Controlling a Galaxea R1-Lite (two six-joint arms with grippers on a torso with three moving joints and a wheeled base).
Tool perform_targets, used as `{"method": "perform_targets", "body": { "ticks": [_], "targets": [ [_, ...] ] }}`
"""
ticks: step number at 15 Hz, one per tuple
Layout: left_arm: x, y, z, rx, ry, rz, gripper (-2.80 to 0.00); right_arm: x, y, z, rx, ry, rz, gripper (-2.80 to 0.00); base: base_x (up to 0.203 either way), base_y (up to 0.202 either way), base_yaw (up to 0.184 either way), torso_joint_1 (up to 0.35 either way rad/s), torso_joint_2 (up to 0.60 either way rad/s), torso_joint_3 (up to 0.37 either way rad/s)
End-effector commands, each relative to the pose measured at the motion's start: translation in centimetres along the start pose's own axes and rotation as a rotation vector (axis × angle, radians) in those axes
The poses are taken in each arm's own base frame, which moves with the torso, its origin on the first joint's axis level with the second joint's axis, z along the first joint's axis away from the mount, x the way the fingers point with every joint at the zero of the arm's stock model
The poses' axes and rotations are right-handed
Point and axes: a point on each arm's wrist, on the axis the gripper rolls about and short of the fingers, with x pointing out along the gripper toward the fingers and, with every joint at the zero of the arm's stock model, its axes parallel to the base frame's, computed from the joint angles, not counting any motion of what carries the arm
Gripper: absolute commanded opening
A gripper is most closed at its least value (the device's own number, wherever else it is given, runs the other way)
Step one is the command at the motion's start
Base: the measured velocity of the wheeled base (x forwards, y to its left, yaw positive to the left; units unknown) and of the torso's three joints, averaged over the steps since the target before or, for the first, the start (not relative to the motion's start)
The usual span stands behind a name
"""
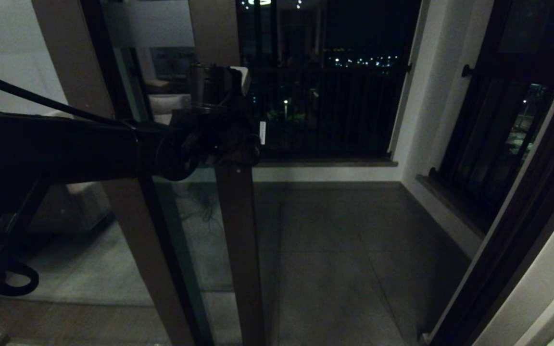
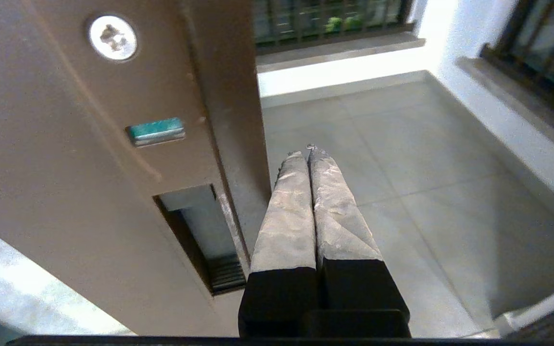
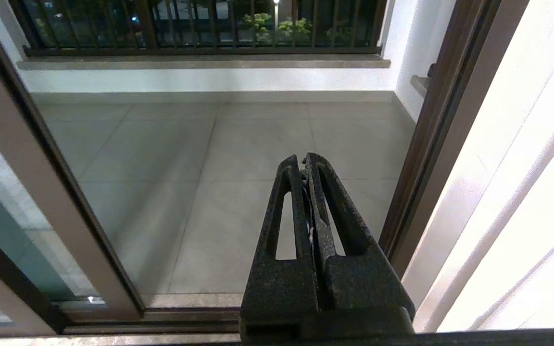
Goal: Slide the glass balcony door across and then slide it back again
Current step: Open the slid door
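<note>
At the left, the glass balcony door (image 1: 238,230) is seen standing partway across the opening, its brown edge stile upright in the middle of the head view, with bare balcony floor (image 1: 344,259) to its right. The task is judged to be under way, though which slide is in hand cannot be told. The left gripper (image 2: 309,153) is held with its fingers pressed together and empty, just beside the stile's free edge, near the recessed handle (image 2: 200,235). Farther right, the right gripper (image 3: 303,161) is parked, fingers together, apart from the door.
</note>
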Motion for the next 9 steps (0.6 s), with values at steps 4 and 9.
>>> {"method": "perform_targets", "body": {
  "ticks": [4,9],
  "targets": [
    [-0.22,0.28,-0.08,0.002,0.01,0.003,-2.8,0.01,0.0,0.0,0.001,0.002,0.001,-2.8,0.0,0.0,0.0,0.0,0.0,0.0],
    [-0.61,0.49,0.39,-0.003,-0.001,0.005,-2.8,0.01,0.0,0.0,-0.001,0.002,0.001,-2.8,0.0,0.0,0.0,0.0,0.0,0.0]
  ]
}}
